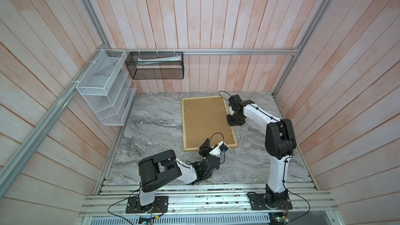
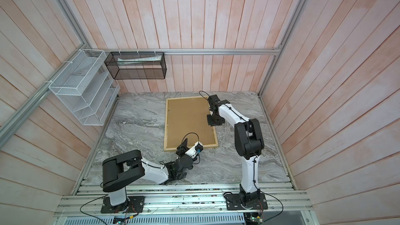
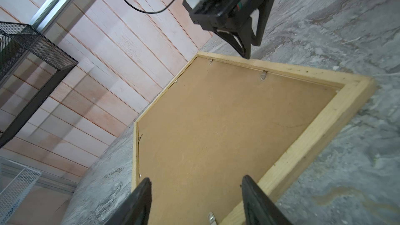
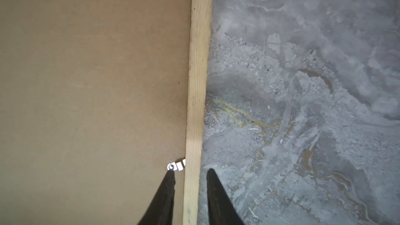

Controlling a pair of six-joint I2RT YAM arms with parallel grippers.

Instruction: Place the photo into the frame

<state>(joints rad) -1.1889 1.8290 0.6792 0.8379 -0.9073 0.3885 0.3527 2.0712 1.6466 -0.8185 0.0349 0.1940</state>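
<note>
The frame [image 1: 183, 124] [image 2: 165, 124] of pale wood lies face down on the marble table, and a plain brown backing board [image 1: 205, 122] [image 3: 216, 126] fills its back. The photo is hidden. My left gripper [image 1: 205, 146] [image 3: 195, 178] hovers open over the frame's near end, with nothing between its fingers. My right gripper [image 1: 229, 119] [image 4: 190, 170] stands open astride the frame's right rail [image 4: 198, 83]. One fingertip [image 4: 170, 173] is near a small metal tab [image 4: 176, 166] on the board; the second finger is on the table side. The left wrist view also shows the right gripper [image 3: 252, 50].
A black mesh basket [image 1: 154, 66] with papers hangs on the back wall. A white wire rack [image 1: 104, 91] hangs on the left wall. More metal tabs [image 3: 263, 75] sit along the frame's inner edge. Grey marble table [image 1: 151, 126] surrounds the frame.
</note>
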